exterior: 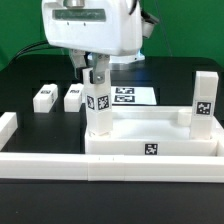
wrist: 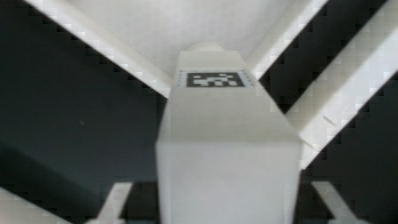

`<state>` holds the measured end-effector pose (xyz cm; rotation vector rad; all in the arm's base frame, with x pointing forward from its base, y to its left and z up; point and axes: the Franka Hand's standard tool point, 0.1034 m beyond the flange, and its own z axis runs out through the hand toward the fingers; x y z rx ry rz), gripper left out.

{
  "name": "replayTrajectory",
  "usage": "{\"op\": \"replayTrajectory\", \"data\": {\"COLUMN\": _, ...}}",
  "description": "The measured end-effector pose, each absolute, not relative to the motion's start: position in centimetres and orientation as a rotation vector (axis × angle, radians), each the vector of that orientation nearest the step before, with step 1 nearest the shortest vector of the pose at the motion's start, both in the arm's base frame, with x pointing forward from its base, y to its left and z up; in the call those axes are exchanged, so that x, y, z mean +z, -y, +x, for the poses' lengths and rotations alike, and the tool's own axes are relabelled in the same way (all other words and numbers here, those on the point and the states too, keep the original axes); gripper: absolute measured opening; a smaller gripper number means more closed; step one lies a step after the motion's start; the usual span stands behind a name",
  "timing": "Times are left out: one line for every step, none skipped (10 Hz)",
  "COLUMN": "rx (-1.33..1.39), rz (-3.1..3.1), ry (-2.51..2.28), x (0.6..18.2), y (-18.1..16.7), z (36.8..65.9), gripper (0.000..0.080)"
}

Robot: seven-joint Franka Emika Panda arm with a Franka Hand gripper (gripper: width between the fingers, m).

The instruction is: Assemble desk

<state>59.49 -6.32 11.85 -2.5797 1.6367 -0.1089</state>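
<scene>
The white desk top (exterior: 178,136) lies at the front of the exterior view, with a tag on its near side. One tagged leg (exterior: 203,98) stands upright at its right corner. A second tagged leg (exterior: 98,108) stands upright at its left corner, under my gripper (exterior: 94,80). In the wrist view this leg (wrist: 217,120) fills the middle, with the desk top (wrist: 178,18) beyond it. My gripper (wrist: 221,192) straddles the leg. The fingers are closed on the leg, so the gripper is holding it.
Two loose white legs (exterior: 44,96) (exterior: 73,96) lie on the black table at the exterior view's left. The marker board (exterior: 127,96) lies behind the desk top. A low white border wall (exterior: 60,166) runs along the front, and another piece (exterior: 7,128) is at the left.
</scene>
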Motion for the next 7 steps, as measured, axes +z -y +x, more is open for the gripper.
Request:
{"op": "replayTrajectory", "data": {"rx": -0.1, "rz": -2.485, "ry": -1.768, "x": 11.85, "y": 6.24, "z": 59.51, "gripper": 0.0289}}
{"op": "replayTrajectory", "data": {"rx": -0.081, "rz": -2.372, "ry": -1.91, "x": 11.82, "y": 6.33, "z": 59.42, "gripper": 0.0289}}
{"op": "replayTrajectory", "data": {"rx": -0.077, "rz": -2.333, "ry": -1.955, "x": 11.83, "y": 6.16, "z": 59.46, "gripper": 0.0289}}
{"op": "replayTrajectory", "data": {"rx": -0.073, "rz": -2.312, "ry": -1.977, "x": 11.78, "y": 6.1, "z": 59.45, "gripper": 0.0374}}
{"op": "replayTrajectory", "data": {"rx": -0.074, "rz": -2.338, "ry": -1.948, "x": 11.73, "y": 6.09, "z": 59.43, "gripper": 0.0374}}
{"op": "replayTrajectory", "data": {"rx": -0.076, "rz": -2.382, "ry": -1.894, "x": 11.75, "y": 6.02, "z": 59.44, "gripper": 0.0509}}
{"op": "replayTrajectory", "data": {"rx": -0.077, "rz": -2.436, "ry": -1.824, "x": 11.89, "y": 5.79, "z": 59.55, "gripper": 0.0619}}
